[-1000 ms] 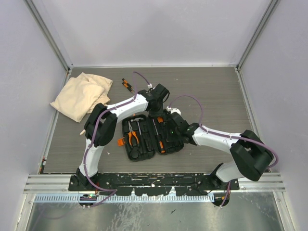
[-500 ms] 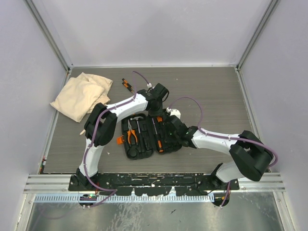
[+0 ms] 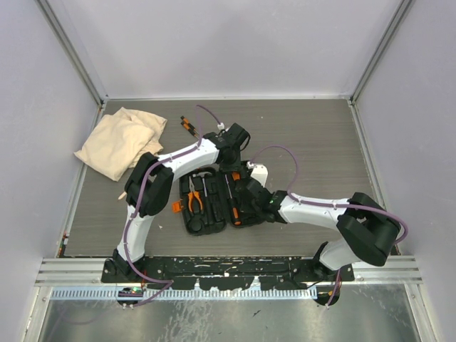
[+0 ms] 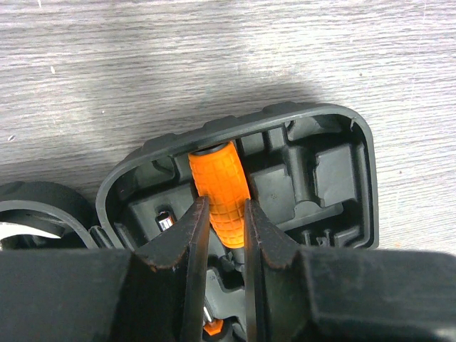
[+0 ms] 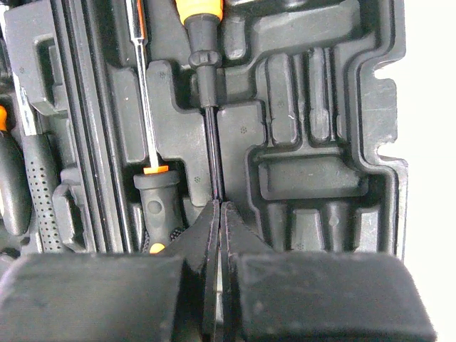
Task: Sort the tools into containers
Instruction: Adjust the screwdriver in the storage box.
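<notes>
An open black tool case [image 3: 206,224] lies mid-table with moulded slots. My left gripper [image 4: 222,214] is shut on the orange ribbed handle of a screwdriver [image 4: 217,187], which sits in a slot at the case's far corner [image 4: 360,164]. From above, that gripper [image 3: 231,165] is at the case's far edge. My right gripper [image 5: 219,208] is shut, and its tips rest at the end of that screwdriver's black shaft [image 5: 210,135] over the tray. A thin steel screwdriver [image 5: 146,107] and orange-handled pliers [image 3: 195,201] lie in the case.
Beige cloth bags [image 3: 121,141] are heaped at the far left. Another orange-and-black tool [image 3: 187,125] lies on the table beyond the case. A grey dotted handle [image 5: 39,189] fills a slot left of the right gripper. Walls enclose the table on three sides.
My right arm has turned a little in place over the case, with its gripper still shut. The left arm has stayed where it was, still gripping the orange handle.
</notes>
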Robot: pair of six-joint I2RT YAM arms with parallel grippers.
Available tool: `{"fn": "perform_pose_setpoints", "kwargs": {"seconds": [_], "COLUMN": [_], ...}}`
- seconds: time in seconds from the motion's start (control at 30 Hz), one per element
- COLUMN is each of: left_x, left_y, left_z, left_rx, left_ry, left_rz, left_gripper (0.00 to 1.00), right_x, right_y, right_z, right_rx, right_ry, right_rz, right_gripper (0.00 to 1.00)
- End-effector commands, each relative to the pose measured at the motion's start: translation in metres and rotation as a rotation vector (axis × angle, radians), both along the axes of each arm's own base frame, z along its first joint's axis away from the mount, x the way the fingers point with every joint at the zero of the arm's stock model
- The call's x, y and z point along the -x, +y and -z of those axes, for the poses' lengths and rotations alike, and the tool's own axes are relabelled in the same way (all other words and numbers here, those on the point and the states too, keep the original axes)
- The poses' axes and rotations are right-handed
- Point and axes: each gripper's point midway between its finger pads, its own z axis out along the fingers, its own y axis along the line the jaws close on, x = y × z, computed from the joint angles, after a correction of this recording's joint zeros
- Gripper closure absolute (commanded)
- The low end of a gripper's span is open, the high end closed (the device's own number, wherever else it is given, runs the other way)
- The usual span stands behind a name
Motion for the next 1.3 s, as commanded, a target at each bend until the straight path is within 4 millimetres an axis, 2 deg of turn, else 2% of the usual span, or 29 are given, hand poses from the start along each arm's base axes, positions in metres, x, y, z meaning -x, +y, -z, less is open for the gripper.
{"fn": "perform_pose_setpoints", "kwargs": {"seconds": [0.0,0.13,0.27,0.33,0.67,0.8,0.9,1.0,1.13,1.27], "left_x": [0.018,0.019,0.022,0.024,0.045,0.054,0.053,0.05,0.045,0.039], "left_y": [0.015,0.016,0.016,0.018,0.035,0.04,0.039,0.034,0.028,0.022], "left_z": [0.047,0.047,0.05,0.051,0.042,0.039,0.029,0.018,0.004,-0.007], "left_rx": [-0.091,-0.092,-0.091,-0.091,-0.086,-0.074,-0.054,-0.034,-0.012,0.007], "left_ry": [0.102,0.101,0.11,0.115,0.113,0.114,0.1,0.081,0.059,0.042], "left_rz": [0.007,0.008,0.013,0.013,0.007,0.0,0.0,0.009,0.018,0.022], "left_gripper": [0.83,0.84,0.84,0.84,0.84,0.84,0.82,0.8,0.77,0.75], "right_x": [0.098,0.107,0.11,0.106,0.06,0.045,0.035,0.026,0.016,0.013], "right_y": [-0.088,-0.093,-0.089,-0.079,-0.025,-0.011,-0.004,-0.01,-0.023,-0.015], "right_z": [0.088,0.092,0.09,0.081,0.003,-0.021,-0.048,-0.068,-0.076,-0.07], "right_rx": [0.351,0.373,0.354,0.298,0.073,0.039,-0.012,-0.046,-0.09,-0.182], "right_ry": [0.405,0.432,0.425,0.389,0.135,0.067,-0.003,-0.075,-0.091,-0.018], "right_rz": [0.008,0.008,0.006,-0.011,-0.108,-0.118,-0.114,-0.076,-0.015,-0.065], "right_gripper": [0.99,0.99,0.99,0.99,0.99,0.99,0.99,0.97,0.96,0.97]}}
